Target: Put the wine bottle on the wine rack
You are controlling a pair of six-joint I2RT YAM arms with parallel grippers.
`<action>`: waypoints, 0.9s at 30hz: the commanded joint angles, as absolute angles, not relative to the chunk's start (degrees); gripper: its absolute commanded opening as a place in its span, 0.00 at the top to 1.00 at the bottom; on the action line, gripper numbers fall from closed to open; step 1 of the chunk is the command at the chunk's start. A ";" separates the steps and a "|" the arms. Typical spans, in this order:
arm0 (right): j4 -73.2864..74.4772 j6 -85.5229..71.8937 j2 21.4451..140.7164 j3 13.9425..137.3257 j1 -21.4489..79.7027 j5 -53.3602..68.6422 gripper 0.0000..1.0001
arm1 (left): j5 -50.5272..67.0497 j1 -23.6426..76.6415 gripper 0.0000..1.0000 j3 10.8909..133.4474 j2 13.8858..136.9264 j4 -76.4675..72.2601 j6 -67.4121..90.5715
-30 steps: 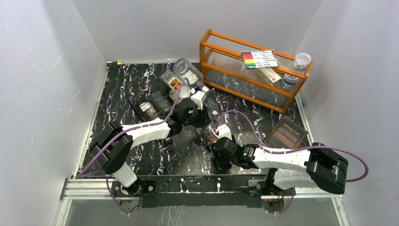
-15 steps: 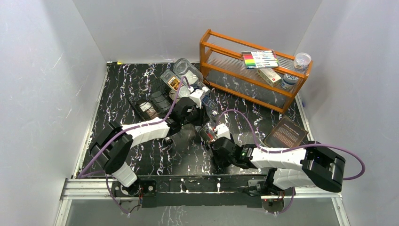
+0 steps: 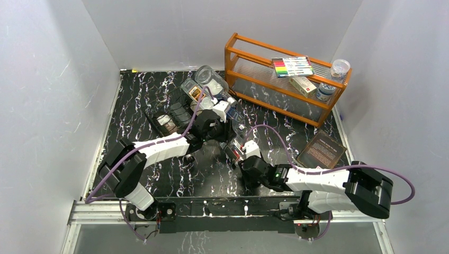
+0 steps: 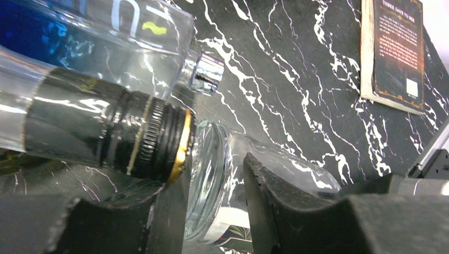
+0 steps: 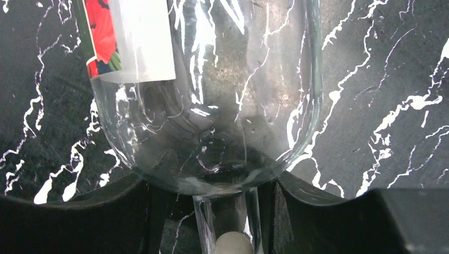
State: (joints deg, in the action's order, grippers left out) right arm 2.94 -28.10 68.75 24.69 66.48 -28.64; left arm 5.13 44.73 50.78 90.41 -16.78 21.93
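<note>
The wine bottle (image 3: 233,150) is clear glass with a red-flowered label and lies on the black marble table. My right gripper (image 3: 245,156) is at its neck. In the right wrist view the neck (image 5: 227,222) runs between my right gripper's (image 5: 213,186) fingers with small gaps either side, so it is open. My left gripper (image 3: 225,138) is at the bottle's base. In the left wrist view the base (image 4: 209,174) sits between my left gripper's (image 4: 212,203) open fingers. The black wire wine rack (image 3: 179,112) stands behind, to the left, with bottles in it.
A black-capped bottle neck with a gold ring (image 4: 132,137) and a clear blue bottle with a silver cap (image 4: 204,74) lie close to my left gripper. The orange wooden shelf (image 3: 286,79) stands at the back right. A dark book (image 3: 321,148) lies at the right.
Both arms have shifted only slightly. The bottle stays on the table between the two grippers.
</note>
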 commanded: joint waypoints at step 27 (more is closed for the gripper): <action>-6.15 -26.47 48.81 22.04 64.60 -37.48 1.00 | 5.25 48.35 0.17 55.68 81.94 -2.03 25.82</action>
